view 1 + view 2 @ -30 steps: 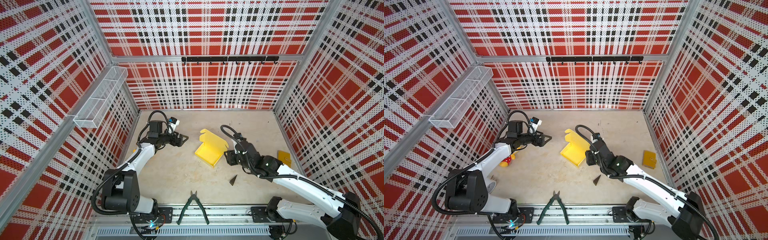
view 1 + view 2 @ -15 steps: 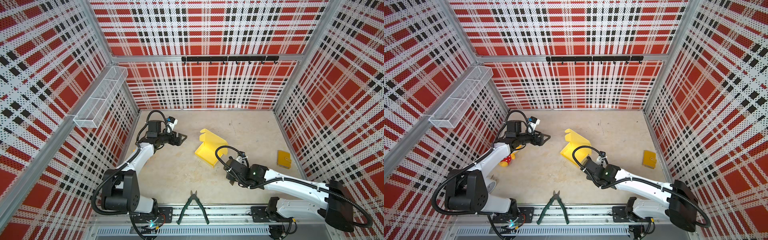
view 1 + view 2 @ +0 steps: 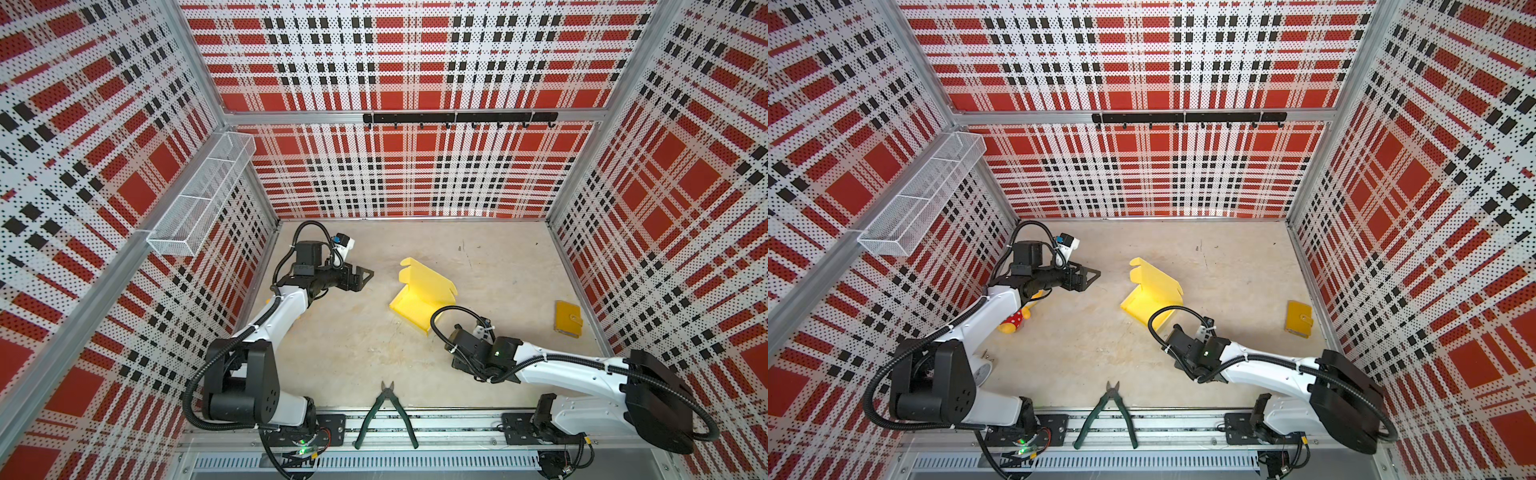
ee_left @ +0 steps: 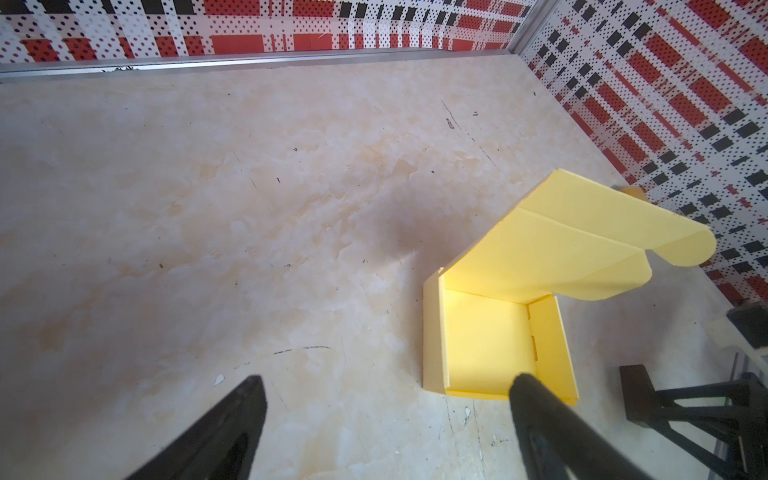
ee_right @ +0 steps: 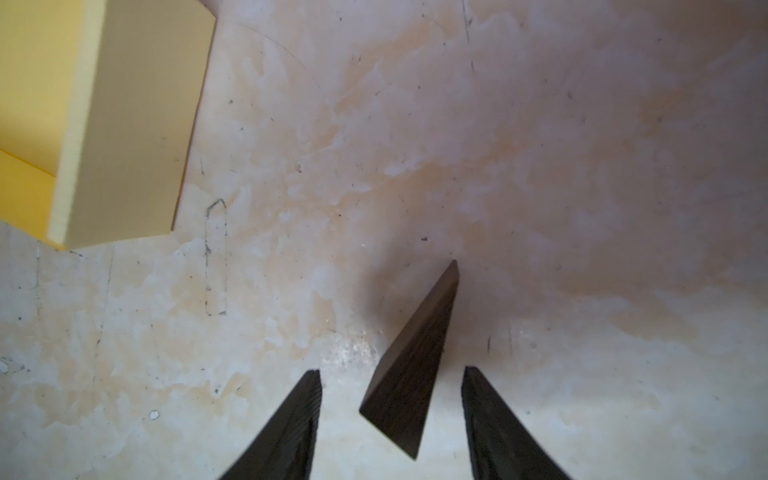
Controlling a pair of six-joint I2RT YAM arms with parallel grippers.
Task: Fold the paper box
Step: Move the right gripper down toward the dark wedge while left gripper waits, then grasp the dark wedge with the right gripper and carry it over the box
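The paper box (image 3: 420, 298) (image 3: 1152, 291) is pale yellow and half folded, resting mid-table with its lid flap standing up. My left gripper (image 3: 365, 274) (image 3: 1094, 273) hovers open left of it; in the left wrist view the box (image 4: 486, 340) lies just past the open left gripper (image 4: 388, 378), near one fingertip. My right wrist (image 3: 478, 353) is low over the table in front of the box and hides its fingers in both top views. The right gripper (image 5: 391, 370) stands open astride a dark wedge (image 5: 415, 361) lying on the table, gaps on both sides. The box corner (image 5: 124, 124) is off to one side.
Green pliers (image 3: 388, 415) lie at the front edge. A small orange-yellow wallet-like piece (image 3: 568, 318) sits by the right wall. A polka-dot plush toy (image 3: 1017, 320) lies under the left arm. A wire basket (image 3: 199, 203) hangs on the left wall, a hook rail (image 3: 459, 118) on the back.
My right arm has drawn back from the box toward the front and come down over the dark wedge, its jaws a little wider. The left gripper has barely shifted.
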